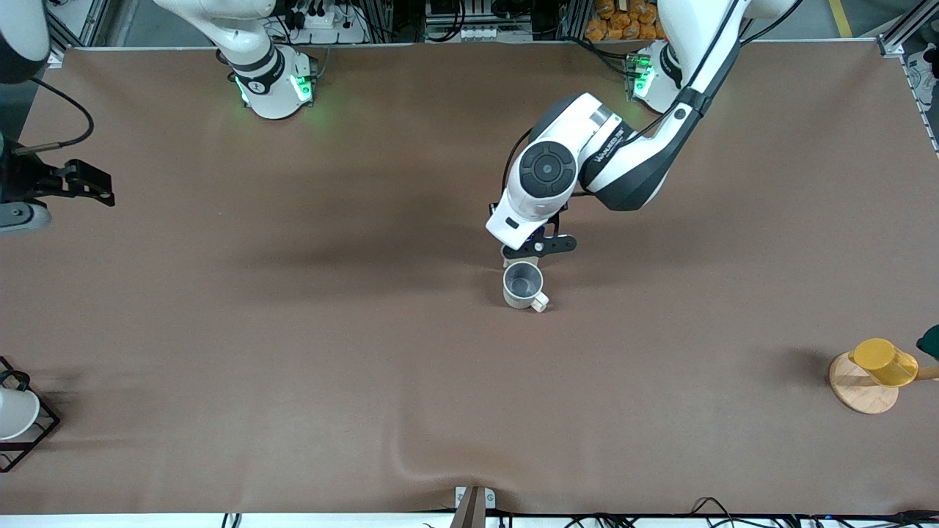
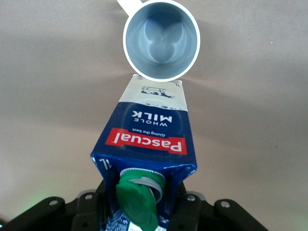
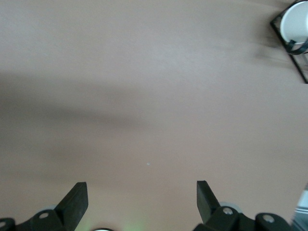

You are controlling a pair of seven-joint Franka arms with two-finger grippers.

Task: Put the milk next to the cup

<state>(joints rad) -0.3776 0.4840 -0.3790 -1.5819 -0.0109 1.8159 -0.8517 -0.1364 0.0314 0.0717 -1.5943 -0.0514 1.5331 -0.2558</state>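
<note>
Jaws, left gripper (image 2: 139,211): closed on the milk carton (image 2: 150,134) at its gabled top, one finger on each side of the green cap (image 2: 137,199); the carton hangs or stands below them, its base just beside the cream mug (image 2: 161,39), whether touching the mug or resting on the brown table (image 1: 293,330) cannot be told. Jaws, right gripper (image 3: 142,199): spread wide, holding nothing, over bare table at the right arm's end; that arm is moving slowly. Item, milk: small dark-blue gable-top carton, white lower panel with a printed cow, red band reading "Pascual", white lettering "WHOLE MILK" and a smaller line that looks like "Giving the best". Handling, as judged: waxed card, light to moderate depending on fill, walls that give under a hard squeeze, smooth and a little slippery; tall for its base, so liable to tip if released on a tilt. Best hold appears to be the present one, across the stiff gable folds near the cap, or across the upper body. Item, mug: grey inside, loop handle turned away from the carton, directly under and ahead of the left jaws. Other stock, well away from both jaws: yellow cup (image 1: 884,361) on a wooden disc (image 1: 855,389); white cup (image 3: 296,21) in a black wire rack (image 3: 288,45).
</note>
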